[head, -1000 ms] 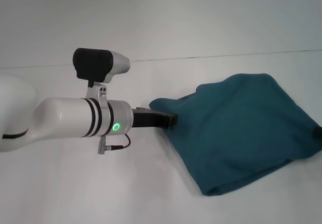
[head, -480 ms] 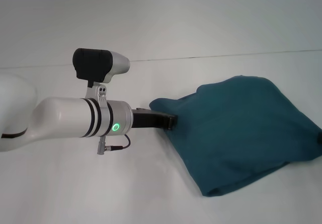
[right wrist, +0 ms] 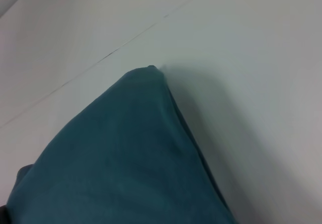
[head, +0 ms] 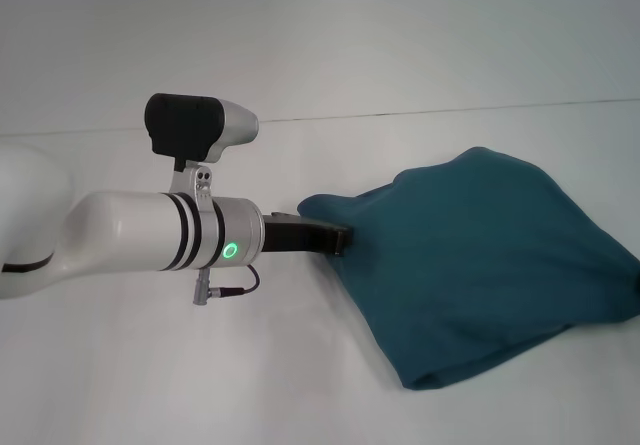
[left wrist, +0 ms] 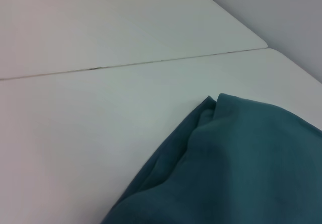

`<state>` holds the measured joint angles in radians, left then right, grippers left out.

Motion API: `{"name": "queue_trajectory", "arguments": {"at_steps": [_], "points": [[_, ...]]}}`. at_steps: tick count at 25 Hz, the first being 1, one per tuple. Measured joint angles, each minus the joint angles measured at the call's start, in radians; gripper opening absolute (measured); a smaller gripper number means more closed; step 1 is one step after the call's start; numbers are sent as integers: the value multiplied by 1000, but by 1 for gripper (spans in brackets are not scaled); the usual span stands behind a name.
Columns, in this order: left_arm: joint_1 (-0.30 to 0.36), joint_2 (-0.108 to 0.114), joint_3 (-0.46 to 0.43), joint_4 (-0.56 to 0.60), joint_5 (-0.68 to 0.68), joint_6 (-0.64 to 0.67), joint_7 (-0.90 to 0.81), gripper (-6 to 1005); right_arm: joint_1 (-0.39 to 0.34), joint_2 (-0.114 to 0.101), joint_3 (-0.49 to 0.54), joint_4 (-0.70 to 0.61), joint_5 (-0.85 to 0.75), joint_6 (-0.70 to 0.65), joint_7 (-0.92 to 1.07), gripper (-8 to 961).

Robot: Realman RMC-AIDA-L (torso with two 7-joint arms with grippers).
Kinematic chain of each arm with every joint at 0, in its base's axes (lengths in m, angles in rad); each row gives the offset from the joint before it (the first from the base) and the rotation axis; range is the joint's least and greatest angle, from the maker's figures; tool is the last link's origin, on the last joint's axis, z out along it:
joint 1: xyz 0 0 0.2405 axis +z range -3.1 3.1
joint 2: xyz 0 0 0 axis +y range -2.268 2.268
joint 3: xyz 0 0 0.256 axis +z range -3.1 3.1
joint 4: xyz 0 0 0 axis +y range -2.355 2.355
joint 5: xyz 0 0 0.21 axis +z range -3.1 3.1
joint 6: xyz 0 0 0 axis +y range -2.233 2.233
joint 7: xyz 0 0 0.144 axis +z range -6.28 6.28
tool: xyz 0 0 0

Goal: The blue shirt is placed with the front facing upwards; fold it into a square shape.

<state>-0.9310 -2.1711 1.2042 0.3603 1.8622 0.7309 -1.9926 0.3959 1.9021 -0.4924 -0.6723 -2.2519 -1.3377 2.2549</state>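
The blue shirt [head: 480, 255] is a bunched teal heap on the right of the white table, plain side showing, no print in sight. My left gripper [head: 343, 237] reaches in from the left at table height, its black fingers shut on the shirt's left corner. The cloth rises like a tent from there and narrows to a point at the picture's right border. My right gripper is outside the head view. The left wrist view shows a folded edge of the blue shirt [left wrist: 236, 168]. The right wrist view shows a raised corner of the blue shirt [right wrist: 115, 158] above the table.
The white table [head: 300, 365] is bare to the left of and in front of the shirt. A thin seam [head: 450, 112] crosses it behind the shirt. My left forearm [head: 150, 240] lies across the left half of the head view.
The shirt's right side has drifted slightly to the right and its top has rounded. A dark tip at the right border has slipped out of the picture. The left arm has stayed put.
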Motion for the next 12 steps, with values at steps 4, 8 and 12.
{"name": "queue_trajectory", "arguments": {"at_steps": [4,8,12], "points": [[0,1,0,2,0,6,0,70,3,-6,5,-6,11,-3,-11,13],[12,1,-4,14,-3,18,0,79,10,-9,34,-26,47,-30,-59,65],[36,1,-7,41,-7,39,-2,89,4,-3,55,-68,121,-57,-84,134]]}}
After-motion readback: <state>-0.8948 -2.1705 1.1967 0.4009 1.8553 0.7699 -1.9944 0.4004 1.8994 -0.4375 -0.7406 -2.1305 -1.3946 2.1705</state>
